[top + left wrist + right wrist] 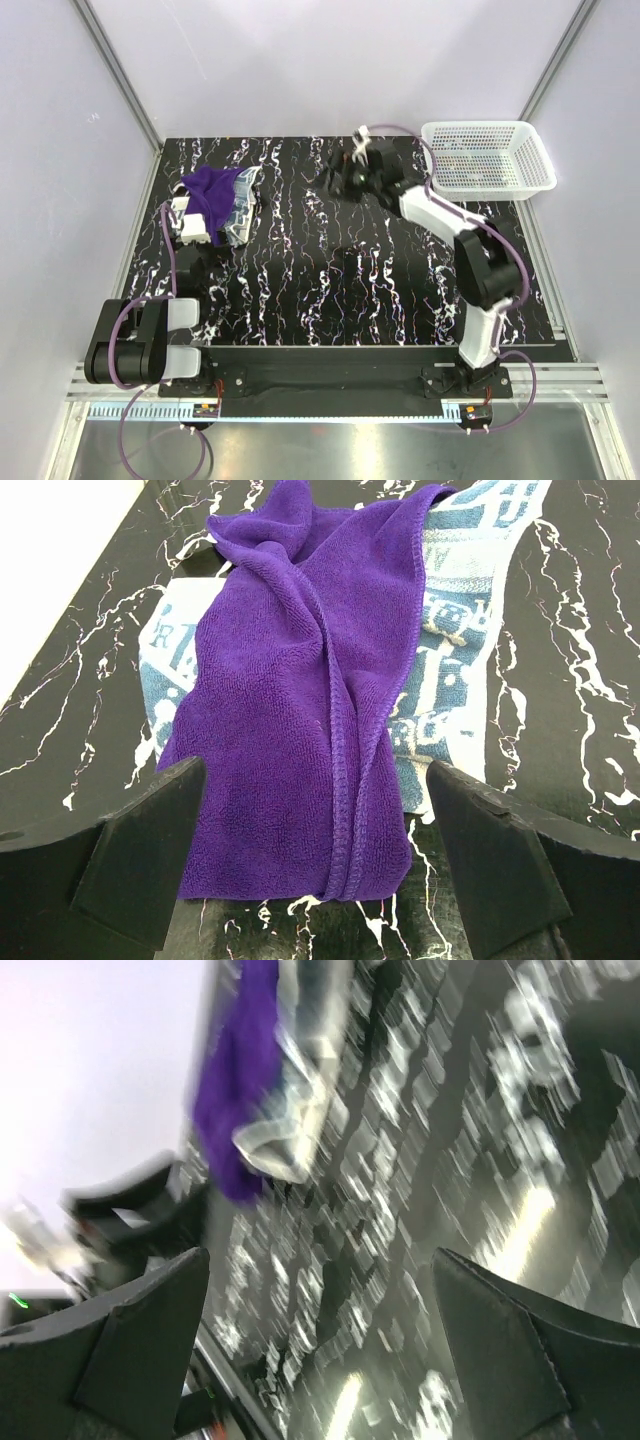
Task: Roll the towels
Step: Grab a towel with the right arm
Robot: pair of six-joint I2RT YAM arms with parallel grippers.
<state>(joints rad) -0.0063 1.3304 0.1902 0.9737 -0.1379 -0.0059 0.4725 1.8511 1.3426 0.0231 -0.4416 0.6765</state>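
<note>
Nothing is rolled yet: the purple towel point(300, 710) lies crumpled over the patterned towel point(455, 630), just ahead of the wide-open, empty left gripper point(315, 780). The right gripper point(320, 1260), also open and empty, is well apart.

Black table point(330, 290), white veins running all over it. Far left, the patterned towel point(455, 630) lies crumpled on the surface, with the purple towel point(300, 730) draped over it, its near end spilling onto the tabletop. At the far right corner sits a white mesh basket point(500, 170), well apart from both.
</note>
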